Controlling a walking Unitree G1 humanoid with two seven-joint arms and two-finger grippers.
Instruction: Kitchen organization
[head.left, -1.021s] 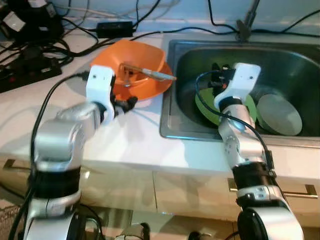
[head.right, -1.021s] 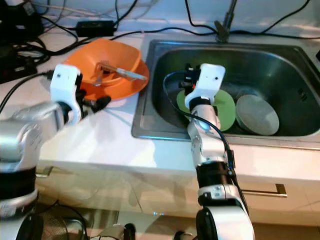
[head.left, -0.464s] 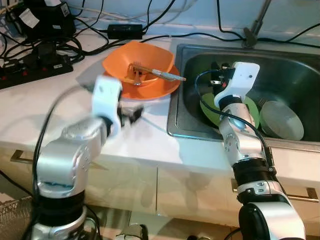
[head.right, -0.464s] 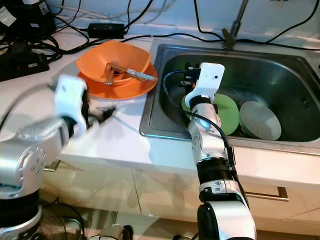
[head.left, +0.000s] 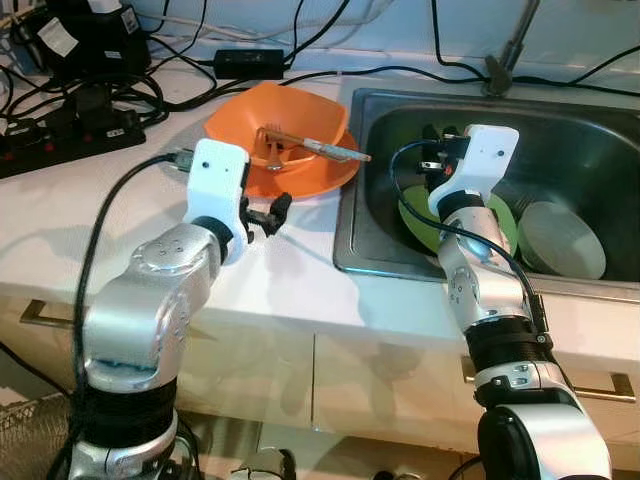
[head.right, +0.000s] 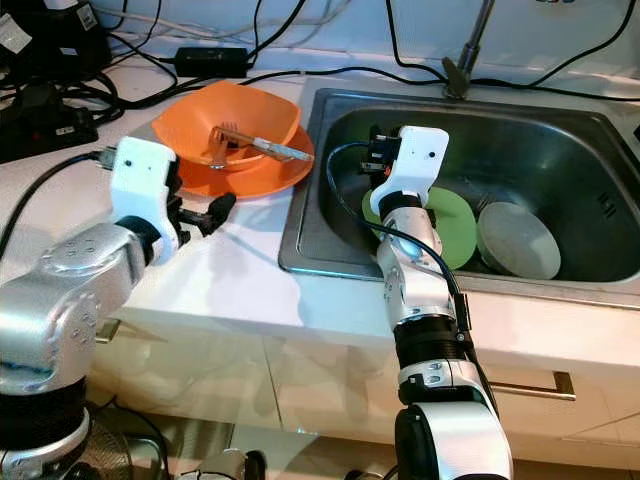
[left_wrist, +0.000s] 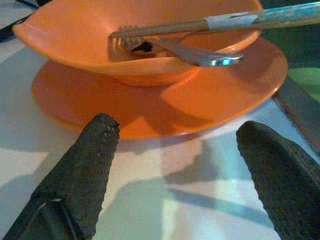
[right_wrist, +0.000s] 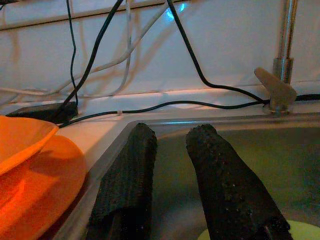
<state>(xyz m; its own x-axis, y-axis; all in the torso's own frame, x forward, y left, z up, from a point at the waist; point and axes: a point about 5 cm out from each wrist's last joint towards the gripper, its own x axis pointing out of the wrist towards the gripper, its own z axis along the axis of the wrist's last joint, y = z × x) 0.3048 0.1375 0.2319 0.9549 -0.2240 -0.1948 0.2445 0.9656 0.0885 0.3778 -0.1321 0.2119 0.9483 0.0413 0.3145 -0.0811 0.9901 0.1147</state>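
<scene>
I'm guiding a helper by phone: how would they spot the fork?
Start at the steel sink; on the white counter just to its left an orange bowl stands on an orange plate. The fork lies in that bowl, silver, under a brown stick-like utensil laid across the rim.

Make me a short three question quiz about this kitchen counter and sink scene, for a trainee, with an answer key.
1. True or false: the orange bowl stands on the orange plate.
2. Which lies in the sink beside the green plate? A) a grey plate B) a red mug C) a pan
3. Fill in: the left gripper is open on the counter side, facing the ____ plate.

Key
1. True. A fork and a long utensil lie in the bowl.
2. A, the grey plate. The right gripper hangs over the sink.
3. Orange.
</scene>
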